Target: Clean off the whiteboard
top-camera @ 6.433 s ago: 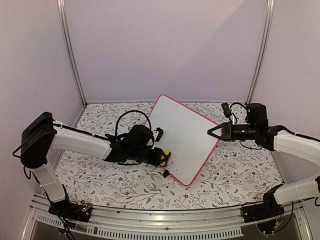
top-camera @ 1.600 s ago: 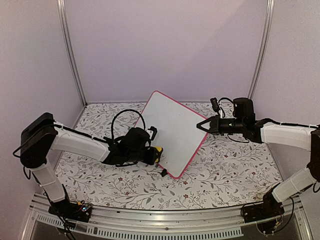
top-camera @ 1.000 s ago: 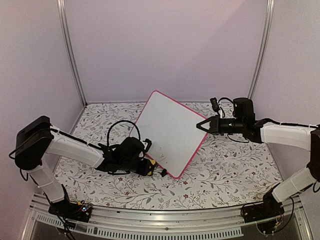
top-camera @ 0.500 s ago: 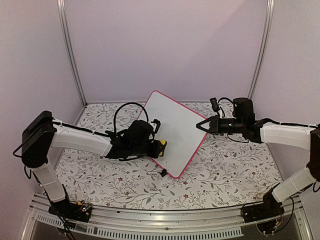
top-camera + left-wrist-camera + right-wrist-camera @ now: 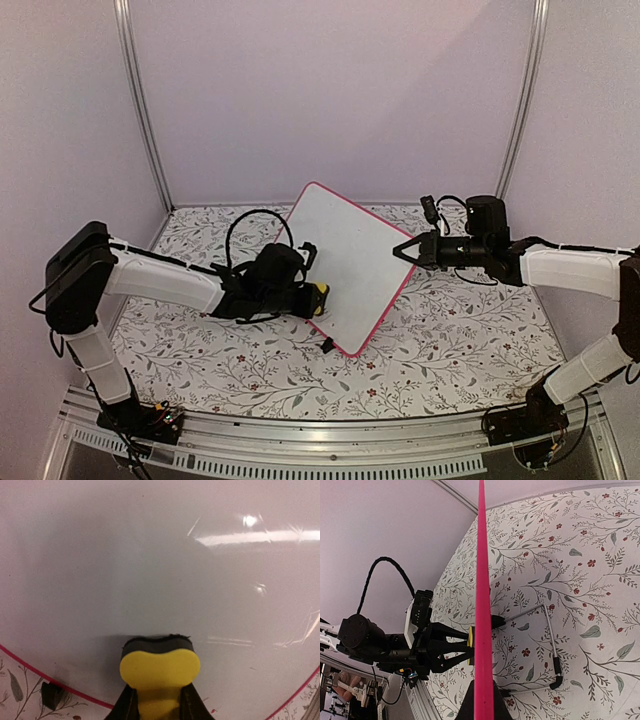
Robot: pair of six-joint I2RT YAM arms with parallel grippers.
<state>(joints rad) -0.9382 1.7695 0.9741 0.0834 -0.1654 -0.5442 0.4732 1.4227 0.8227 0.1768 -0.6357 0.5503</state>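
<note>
The whiteboard (image 5: 345, 255) stands tilted on the table, white with a pink-red frame. My right gripper (image 5: 404, 252) is shut on its right edge; in the right wrist view that edge is a pink strip (image 5: 482, 580) running up from the gripper (image 5: 482, 702). My left gripper (image 5: 312, 298) is shut on a yellow eraser (image 5: 160, 667), whose black felt presses on the board's face (image 5: 160, 555) near the lower edge. The face looks wiped, apart from tiny red specks (image 5: 213, 711) by the frame. A black clip foot (image 5: 51, 695) shows at the lower left.
A thin wire stand (image 5: 551, 645) props the board from behind on the floral table cover (image 5: 460, 340). The black clip foot (image 5: 327, 346) rests on the table at the board's low corner. Metal frame posts (image 5: 140, 100) stand at the back corners.
Over the last second my left gripper carried the eraser up and to the right along the board's lower left part, then eased slightly back. The right arm and board stayed still.
</note>
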